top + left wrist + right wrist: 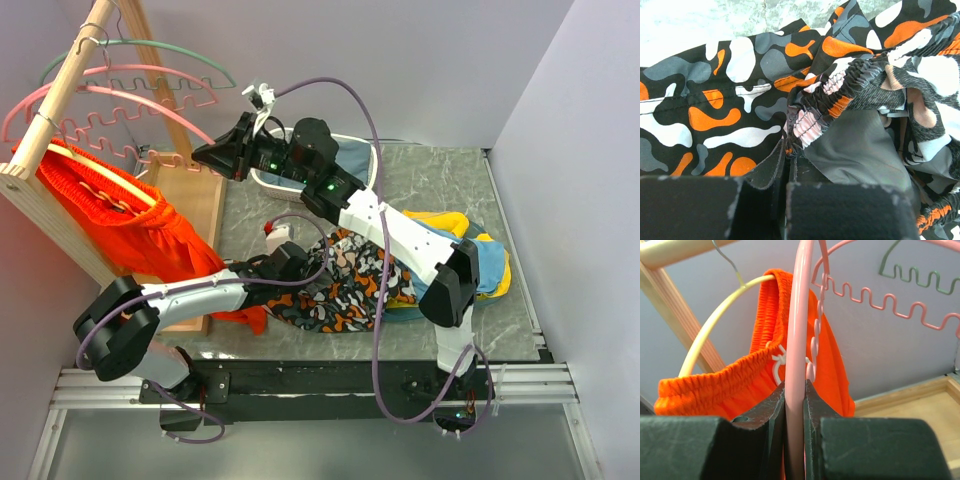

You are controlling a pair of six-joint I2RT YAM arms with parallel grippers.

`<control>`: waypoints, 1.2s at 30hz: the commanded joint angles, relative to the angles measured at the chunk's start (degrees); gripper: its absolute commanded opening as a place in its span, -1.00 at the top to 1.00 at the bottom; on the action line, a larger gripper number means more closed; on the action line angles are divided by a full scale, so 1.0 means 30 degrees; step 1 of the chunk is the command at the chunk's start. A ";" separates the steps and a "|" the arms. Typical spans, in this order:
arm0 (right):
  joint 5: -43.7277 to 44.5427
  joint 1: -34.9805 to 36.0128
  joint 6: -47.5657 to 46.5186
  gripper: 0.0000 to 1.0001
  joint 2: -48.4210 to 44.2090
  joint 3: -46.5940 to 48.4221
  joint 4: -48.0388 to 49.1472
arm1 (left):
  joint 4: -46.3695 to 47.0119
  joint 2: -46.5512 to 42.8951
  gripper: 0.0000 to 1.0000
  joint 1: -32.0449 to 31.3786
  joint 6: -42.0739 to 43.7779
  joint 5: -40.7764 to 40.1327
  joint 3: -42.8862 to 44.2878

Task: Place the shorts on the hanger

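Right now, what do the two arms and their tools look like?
The left arm and right arm have white links between bulky black joints, with thin purple cables looping along them. Small green lights glow on the right arm. The left tool and right tool are black, with flat matte fingers.

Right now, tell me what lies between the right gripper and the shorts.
In the top view, a pink hanger and part of the wooden rack separate the right gripper from the shorts.
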 commanded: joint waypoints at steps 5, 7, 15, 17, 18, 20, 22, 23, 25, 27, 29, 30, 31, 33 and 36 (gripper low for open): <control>-0.0186 -0.0200 0.0715 1.00 -0.1968 -0.0116 0.3349 | 0.0109 -0.0319 0.98 0.0090 0.0292 -0.0091 0.0207; -0.0244 -0.0258 0.0744 1.00 -0.2056 -0.0233 0.3407 | 0.0109 -0.0436 0.98 0.0148 0.0292 -0.0091 0.0149; -0.0391 -0.0434 0.0744 1.00 -0.3226 -0.2106 0.4107 | 0.0256 -0.0320 0.98 0.0177 0.0292 0.0026 0.0090; -0.0216 -0.0492 0.0920 1.00 -0.3694 -0.2985 0.4577 | 0.0256 -0.0291 0.98 0.0177 0.0263 0.0026 0.0119; -0.0215 -0.0493 0.0978 1.00 -0.3813 -0.3191 0.4956 | 0.0285 -0.0261 0.98 0.0148 0.0262 0.0055 0.0091; -0.0391 -0.0580 0.1271 1.00 -0.4018 -0.3689 0.5368 | 0.0285 -0.0319 0.98 0.0148 0.0262 0.0056 0.0090; -0.0391 -0.0639 0.1563 1.00 -0.4165 -0.4214 0.5925 | 0.0256 -0.0349 0.98 0.0177 0.0262 0.0026 0.0090; -0.0420 -0.0697 0.1681 1.00 -0.4311 -0.4392 0.6188 | 0.0227 -0.0378 0.98 0.0148 0.0262 -0.0003 0.0090; -0.0391 -0.0756 0.2118 1.00 -0.4545 -0.4918 0.6891 | 0.0197 -0.0378 0.98 0.0148 0.0291 -0.0003 0.0090; -0.0479 -0.0844 0.2296 1.00 -0.4634 -0.5183 0.7417 | 0.0197 -0.0378 0.98 0.0148 0.0292 -0.0003 0.0061; -0.0595 -0.0932 0.2706 1.00 -0.4722 -0.5477 0.7771 | 0.0197 -0.0408 0.98 0.0148 0.0263 0.0026 0.0061; -0.0654 -0.0903 0.2765 1.00 -0.4751 -0.5536 0.7918 | 0.0168 -0.0378 0.98 0.0177 0.0262 -0.0032 0.0032; -0.0626 -0.0932 0.2795 1.00 -0.4839 -0.5652 0.7919 | 0.0168 -0.0407 0.98 0.0206 0.0262 -0.0003 0.0032; -0.0509 -0.0932 0.2795 1.00 -0.5014 -0.5974 0.8151 | 0.0197 -0.0437 0.98 0.0207 0.0233 -0.0003 -0.0056; -0.0363 -0.0961 0.2737 1.00 -0.5366 -0.6385 0.8153 | 0.0198 -0.0437 0.98 0.0207 0.0204 -0.0003 -0.0056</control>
